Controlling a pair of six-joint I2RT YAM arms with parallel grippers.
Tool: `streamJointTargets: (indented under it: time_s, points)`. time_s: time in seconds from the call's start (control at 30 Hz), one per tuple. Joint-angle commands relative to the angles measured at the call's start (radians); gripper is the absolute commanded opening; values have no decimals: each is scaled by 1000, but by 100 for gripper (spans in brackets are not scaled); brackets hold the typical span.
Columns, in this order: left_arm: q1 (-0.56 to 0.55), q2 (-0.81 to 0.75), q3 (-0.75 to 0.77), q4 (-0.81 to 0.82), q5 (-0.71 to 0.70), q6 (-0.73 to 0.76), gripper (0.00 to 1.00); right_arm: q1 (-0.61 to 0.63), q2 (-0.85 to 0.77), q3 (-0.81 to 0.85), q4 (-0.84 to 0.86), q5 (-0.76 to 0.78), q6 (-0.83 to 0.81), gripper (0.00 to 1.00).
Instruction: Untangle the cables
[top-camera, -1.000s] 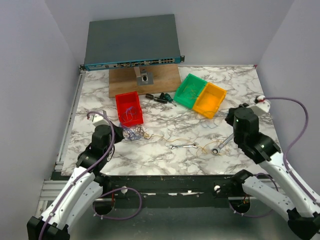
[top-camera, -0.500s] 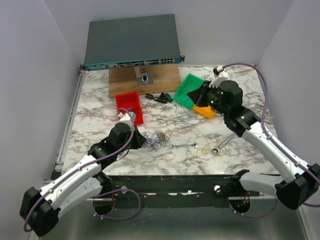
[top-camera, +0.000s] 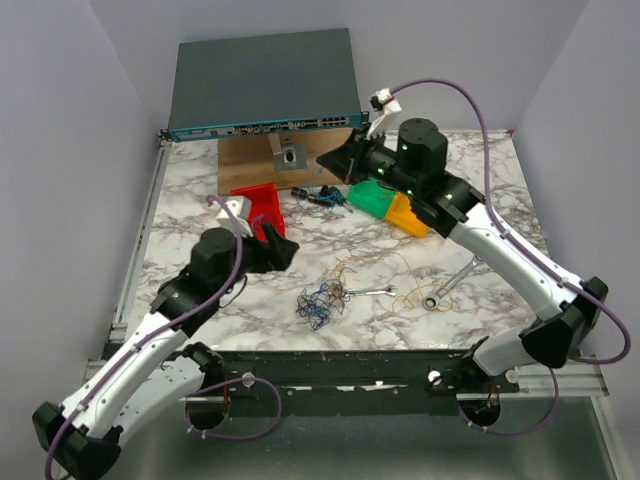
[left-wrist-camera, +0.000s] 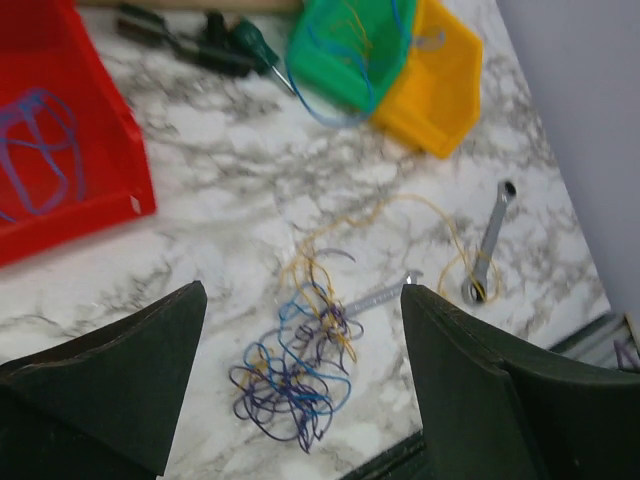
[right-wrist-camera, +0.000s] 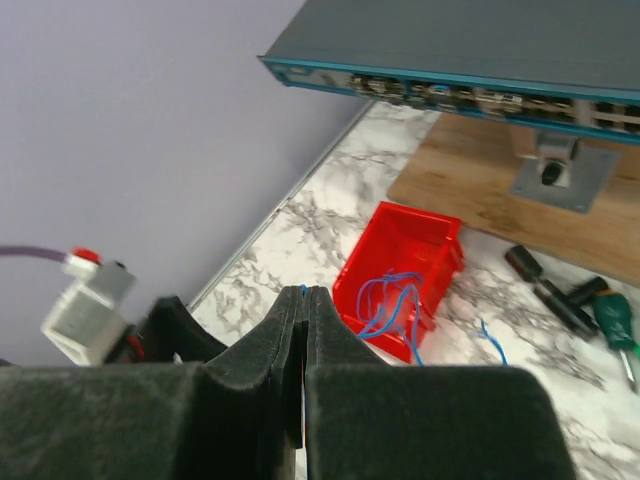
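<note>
The cables lie as a loose blue, purple and yellow tangle (top-camera: 318, 303) (left-wrist-camera: 295, 370) on the marble near the front edge. My left gripper (top-camera: 278, 248) (left-wrist-camera: 300, 295) hangs open above it, a little to its left, with nothing between the fingers. A thin yellow strand (left-wrist-camera: 430, 205) loops from the tangle towards a wrench (left-wrist-camera: 490, 240). My right gripper (top-camera: 335, 168) (right-wrist-camera: 305, 292) is raised at the back, above the wooden board's right end, shut on a blue cable whose tip shows between the pads. More blue cable lies in the red bin (left-wrist-camera: 110, 120) (right-wrist-camera: 400, 235).
The green bin (top-camera: 370, 197) and the yellow bin (top-camera: 408, 215) stand at the back right. Two wrenches (top-camera: 365, 292) (top-camera: 450, 285) lie near the front. Screwdrivers (top-camera: 315, 195), a wooden board (top-camera: 255, 155) and a network switch (top-camera: 265, 85) sit behind.
My left gripper has opened and drawn back up, leaving the tangle on the table. The right arm has swung from the right side to the back, still shut.
</note>
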Motion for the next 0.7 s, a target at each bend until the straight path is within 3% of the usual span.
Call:
streamJointTargets:
  time_s: [0.0,0.2,0.4,0.67]
  points:
    - [194,-101,107,-208,6,81,81,72,112,114,-9,15,-43,1]
    - [305,-178,177,-320,-20,139,81,119,246,217,27,12,-34,1]
    - [332,-127,263,-427,-95,204,81,130,398,313,77,1,-21,1]
    - [364,-113,259,-423,-111,230,80,133,601,332,135,67,2,1]
